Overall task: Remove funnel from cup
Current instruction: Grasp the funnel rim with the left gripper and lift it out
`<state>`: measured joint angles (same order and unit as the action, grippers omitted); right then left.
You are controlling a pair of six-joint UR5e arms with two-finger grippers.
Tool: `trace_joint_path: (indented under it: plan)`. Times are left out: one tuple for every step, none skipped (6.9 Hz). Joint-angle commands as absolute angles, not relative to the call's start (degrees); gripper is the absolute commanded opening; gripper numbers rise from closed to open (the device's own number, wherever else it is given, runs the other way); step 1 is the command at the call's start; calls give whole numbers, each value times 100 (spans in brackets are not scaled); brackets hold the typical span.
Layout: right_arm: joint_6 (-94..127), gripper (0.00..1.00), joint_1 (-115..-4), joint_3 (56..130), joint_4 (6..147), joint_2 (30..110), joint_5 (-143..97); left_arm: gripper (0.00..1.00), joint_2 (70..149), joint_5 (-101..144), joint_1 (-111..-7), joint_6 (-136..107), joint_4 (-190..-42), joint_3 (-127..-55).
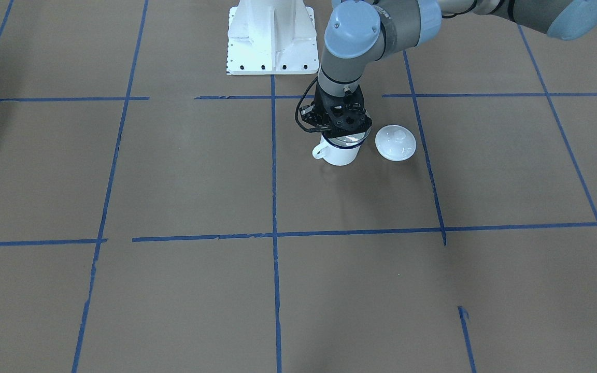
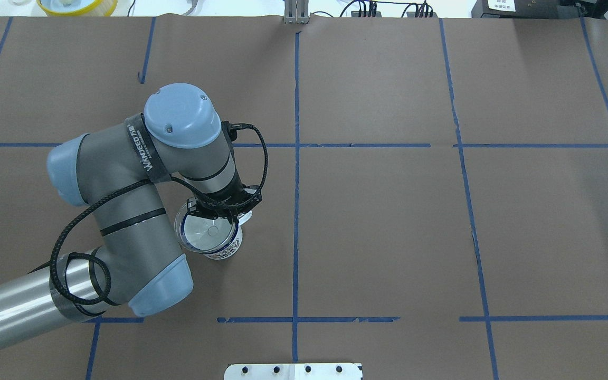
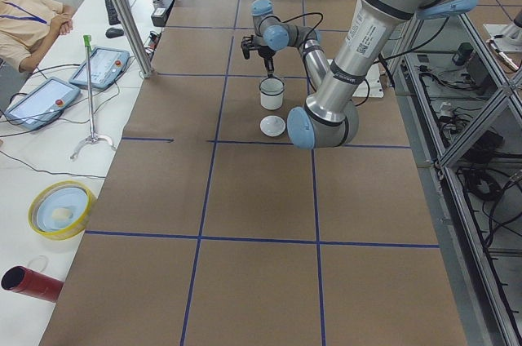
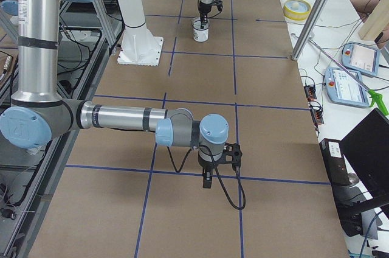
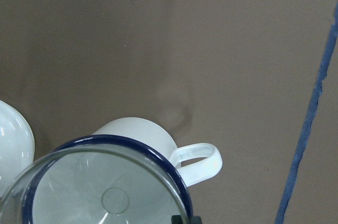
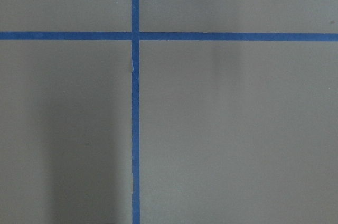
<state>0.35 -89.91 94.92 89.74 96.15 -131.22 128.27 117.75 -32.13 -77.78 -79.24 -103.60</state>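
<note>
The cup [image 1: 341,154], a white enamel mug with a dark blue rim, stands on the brown table with its handle [image 5: 199,161] to one side. The clear funnel [image 2: 208,232] is held at its mouth, its wide rim a little above the mug's rim [image 5: 105,195]. My left gripper [image 1: 341,132] points straight down at the rim on the handle side. Its fingertips [image 5: 185,220] are close together there, pinching the funnel's rim. My right gripper [image 4: 206,180] hangs low over bare table far from the mug. I cannot tell whether it is open or shut.
A white domed lid [image 1: 395,143] lies on the table right beside the mug, and also shows in the left wrist view [image 5: 13,145]. Blue tape lines cross the table. The robot's white base [image 1: 271,36] stands behind the mug.
</note>
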Motion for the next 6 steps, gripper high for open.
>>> trace_joint_path:
  plan:
    - [35, 100, -8991, 9492, 8974, 9615, -13122, 0, 12980, 11760, -3243, -7787, -7282, -10808]
    - [35, 100, -8991, 9492, 8974, 9615, -13122, 0, 13260, 11525, -3261, -7787, -6790, -10915]
    - [35, 100, -8991, 9492, 8974, 9615, -13122, 0, 13498, 11418, -3409, -7787, -6481, -11038]
    - [35, 100, -8991, 9492, 8974, 9615, -13122, 0, 13787, 11417, -3741, -7787, -6269, -11039]
    - [35, 100, -8991, 9492, 8974, 9615, -13122, 0, 13807, 11391, -4023, -7787, -6275, -11039]
    - [35, 100, -8991, 9492, 8974, 9615, -13122, 0, 13799, 11191, -4243, -7787, -6310, -11030]
